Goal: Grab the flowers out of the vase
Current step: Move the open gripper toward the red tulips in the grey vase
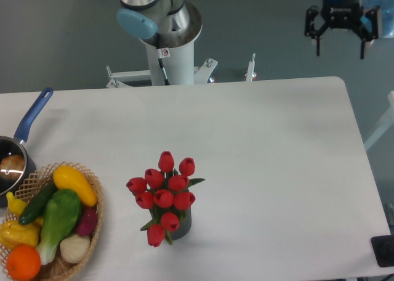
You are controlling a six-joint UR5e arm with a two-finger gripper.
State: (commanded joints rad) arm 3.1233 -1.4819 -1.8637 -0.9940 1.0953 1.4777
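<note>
The flowers (163, 195), a bunch of red tulips with green leaves, stand in the vase (181, 225), a small dark grey cylinder near the table's front middle. Only the vase's lower right side shows under the blooms. My gripper (340, 48) hangs high at the top right, beyond the table's far right corner and far from the flowers. Its two black fingers point down, spread apart, with nothing between them.
A wicker basket (92, 232) of vegetables and fruit sits at the front left. A blue-handled saucepan (28, 124) lies at the left edge. The arm's white base column (169, 47) stands behind the table (277, 170).
</note>
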